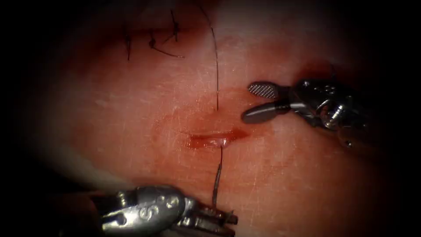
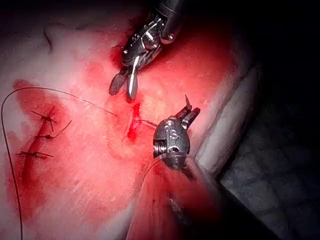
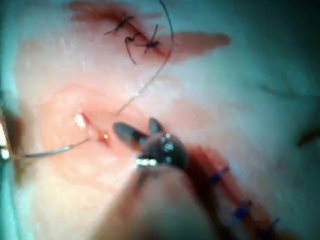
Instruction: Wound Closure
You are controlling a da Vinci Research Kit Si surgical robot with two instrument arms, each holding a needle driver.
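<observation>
The cut (image 1: 212,139) is a short red slit in the middle of the tissue (image 1: 131,123). My left tool (image 1: 221,215) comes in from below, shut on one end of the needle (image 1: 217,175). The needle's other end is in the cut's near edge. My right tool (image 1: 258,103) hangs open to the right of the cut, just above it, holding nothing. Thread (image 1: 216,66) runs down from the top and enters the tissue just above the cut. The right wrist view shows the open right jaws (image 3: 135,129) beside the needle (image 3: 55,150).
Finished stitches with cut thread ends (image 1: 153,44) sit at the far upper left, also seen as stitches (image 2: 45,135) and stitches (image 3: 135,40). Red shows in the cut. More blue stitches (image 3: 240,210) lie behind the right tool.
</observation>
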